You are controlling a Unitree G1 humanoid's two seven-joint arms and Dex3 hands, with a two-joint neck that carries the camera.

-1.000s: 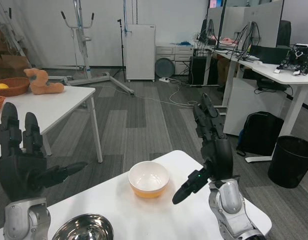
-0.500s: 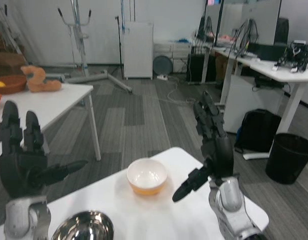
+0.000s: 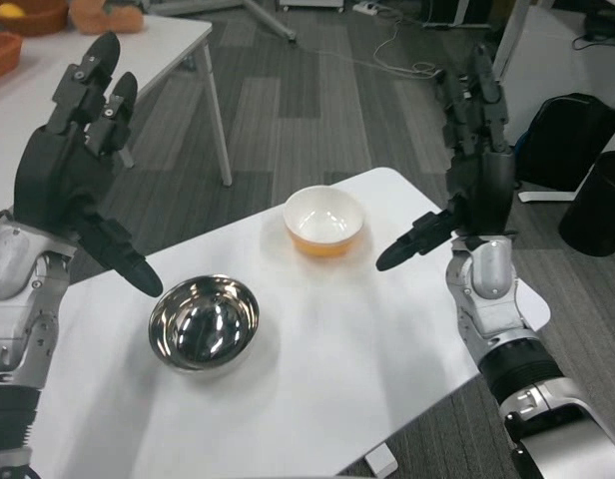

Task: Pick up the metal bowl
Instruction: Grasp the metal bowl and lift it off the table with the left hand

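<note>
Both our left hand (image 3: pixel 73 175) and right hand (image 3: pixel 472 180) hover released, fingers spread, the left beside the metal bowl (image 3: pixel 204 321) at lower left, the right near the orange bowl.

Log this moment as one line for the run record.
phase: pre-grasp | metal bowl: on white table, untouched | left hand: open, raised beside it | right hand: open, raised | orange bowl: behind

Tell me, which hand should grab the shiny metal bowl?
Probably the left hand. It hovers open right beside the shiny round metal bowl, while the right hand is across the white table, nearer the orange bowl with a white inside.
</note>
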